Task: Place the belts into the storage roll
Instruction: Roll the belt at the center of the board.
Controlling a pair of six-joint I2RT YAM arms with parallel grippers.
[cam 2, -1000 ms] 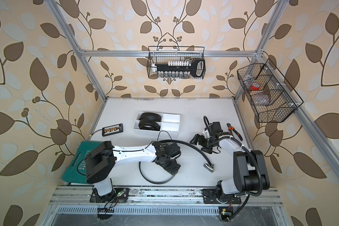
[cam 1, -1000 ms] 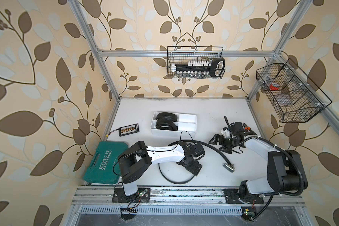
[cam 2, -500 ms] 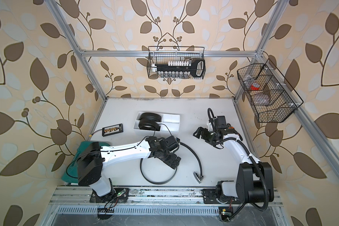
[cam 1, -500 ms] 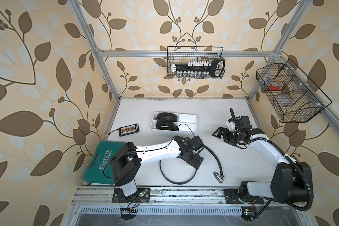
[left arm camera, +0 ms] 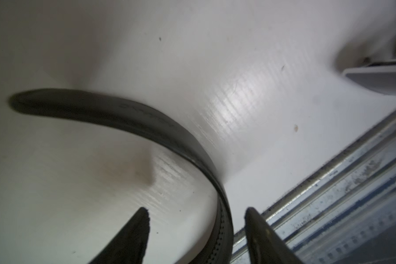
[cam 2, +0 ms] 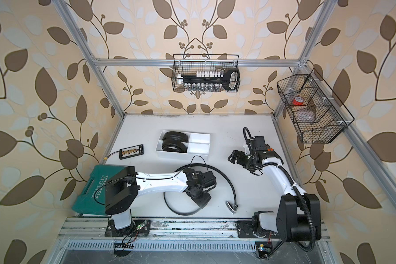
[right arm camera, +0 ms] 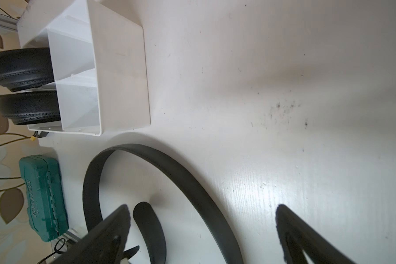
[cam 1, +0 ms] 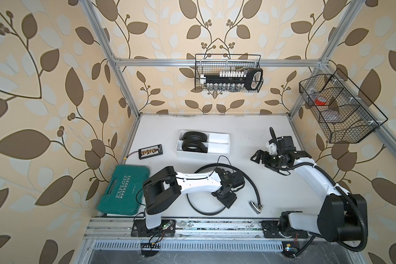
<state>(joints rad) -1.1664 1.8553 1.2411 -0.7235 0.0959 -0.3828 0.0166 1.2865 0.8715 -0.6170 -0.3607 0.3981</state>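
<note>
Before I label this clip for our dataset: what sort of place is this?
Probably a staged robot test cell, not a home: an aluminium frame holds wallpapered panels, the left arm and right arm stand on a rail along a white table, a wire basket hangs behind.

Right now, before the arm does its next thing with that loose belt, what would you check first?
1. The loose belt between the left gripper's fingers: ok, the strap stands between them.
2. Fingers clamped on it: not ok, a gap shows.
3. The right gripper open and empty: ok.
4. Free compartments in the storage roll: ok, two bare beside two coiled belts.
5. That belt coiled to fit: not ok, a wide loop, buckle out on the table.
</note>
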